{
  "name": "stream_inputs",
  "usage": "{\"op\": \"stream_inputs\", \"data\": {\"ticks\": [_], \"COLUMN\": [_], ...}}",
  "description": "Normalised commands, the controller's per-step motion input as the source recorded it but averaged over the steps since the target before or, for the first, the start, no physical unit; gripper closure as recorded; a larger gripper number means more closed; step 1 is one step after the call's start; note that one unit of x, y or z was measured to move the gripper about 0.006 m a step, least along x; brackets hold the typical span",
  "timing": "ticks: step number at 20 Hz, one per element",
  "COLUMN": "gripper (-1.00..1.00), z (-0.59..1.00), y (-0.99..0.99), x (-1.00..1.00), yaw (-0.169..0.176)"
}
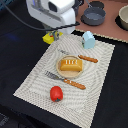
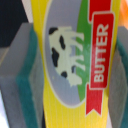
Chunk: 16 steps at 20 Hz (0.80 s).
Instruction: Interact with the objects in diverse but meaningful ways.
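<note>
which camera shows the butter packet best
The wrist view: the butter packet fills it, with its cow picture and red BUTTER banner readable between the gripper's pads. The exterior view shows only a small yellow bit under the arm.

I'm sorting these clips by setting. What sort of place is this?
Probably a tabletop set up as a pretend dining place, not a real kitchen: a striped placemat holds a plate with a toy bread loaf, a fork and knife beside it, and a tomato.
</note>
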Motion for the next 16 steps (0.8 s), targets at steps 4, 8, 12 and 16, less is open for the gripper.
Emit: {"op": "stream_inputs", "data": {"ticks": [4,8,12,16], "gripper": [1.00,1.00,1.00,1.00], "z": [-0.04,-0.16,-0.23,-0.28], "y": [0.69,0.59,0.47,0.36], "x": [0.45,0.42,0.26,0.18], "yaw": [0.004,-0.025,-0.091,-0.114]}}
